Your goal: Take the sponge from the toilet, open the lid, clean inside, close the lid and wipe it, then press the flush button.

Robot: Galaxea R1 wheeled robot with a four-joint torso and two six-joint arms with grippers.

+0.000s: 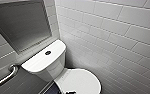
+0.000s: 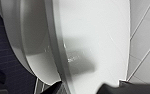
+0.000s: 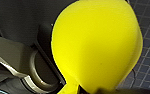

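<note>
The right gripper (image 3: 91, 89) clenches the sponge (image 3: 96, 45). The left gripper (image 2: 82, 89), fingers spread, hangs close to the closed lid (image 1: 78, 81) at six o'clock. Beyond, toward ten o'clock, the button (image 1: 48, 52) tops the toilet (image 1: 44, 63).

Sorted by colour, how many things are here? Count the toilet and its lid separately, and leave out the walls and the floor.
White: 2 (toilet, lid)
Yellow: 1 (sponge)
Dark: 1 (flush button)
Grey: 2 (grab bar, framed wall panel)
Total: 6
</note>
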